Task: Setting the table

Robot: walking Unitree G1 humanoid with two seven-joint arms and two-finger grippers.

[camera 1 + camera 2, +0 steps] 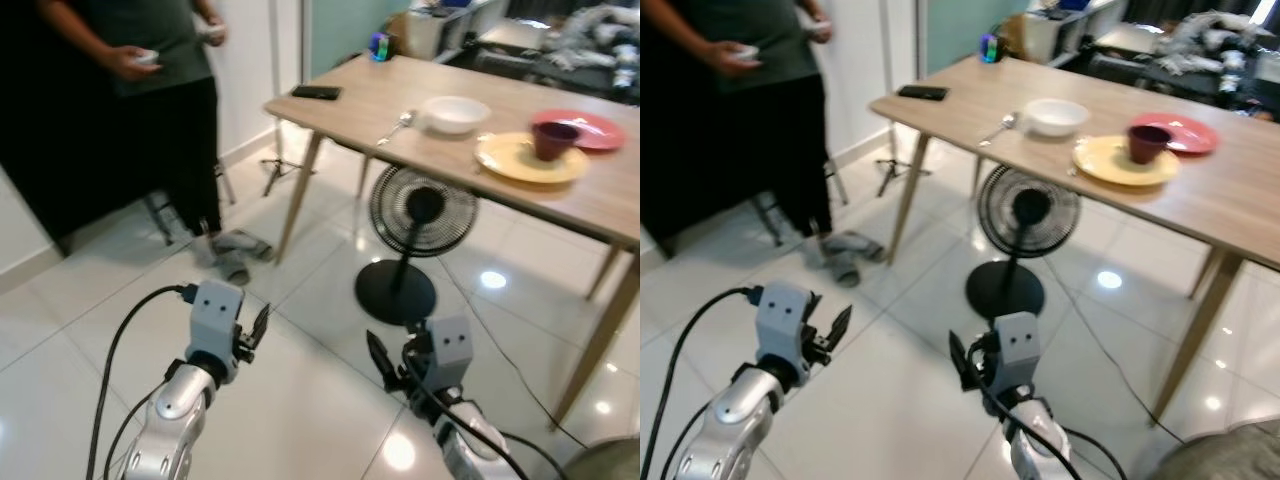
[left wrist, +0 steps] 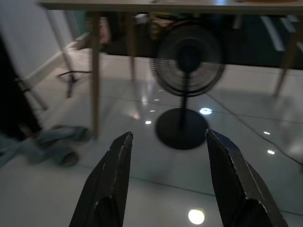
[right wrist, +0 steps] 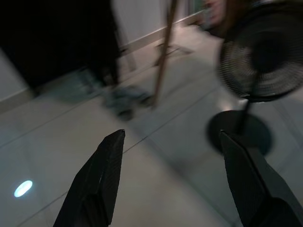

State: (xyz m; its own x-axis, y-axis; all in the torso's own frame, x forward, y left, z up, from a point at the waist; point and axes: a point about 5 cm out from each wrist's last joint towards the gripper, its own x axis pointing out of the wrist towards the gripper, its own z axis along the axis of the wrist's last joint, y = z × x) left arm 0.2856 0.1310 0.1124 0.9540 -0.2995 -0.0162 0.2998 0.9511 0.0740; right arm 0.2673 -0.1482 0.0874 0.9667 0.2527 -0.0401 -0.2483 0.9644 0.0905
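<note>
The wooden table point(image 1: 360, 105) stands ahead and to the robot's right, well above both grippers. On it a spoon point(image 1: 396, 127) lies beside a white bowl point(image 1: 455, 113), its long axis pointing toward the near edge. The right gripper point(image 1: 392, 366) is nearer (over bare tile); the left gripper point(image 1: 256, 330) hangs level with it. Both spread wide, holding nothing.

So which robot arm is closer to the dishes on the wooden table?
Probably the right. The right gripper hangs open on the side nearer the yellow plate and white bowl; the left gripper, also open, sits farther off. Both are low, well short of the table.
</note>
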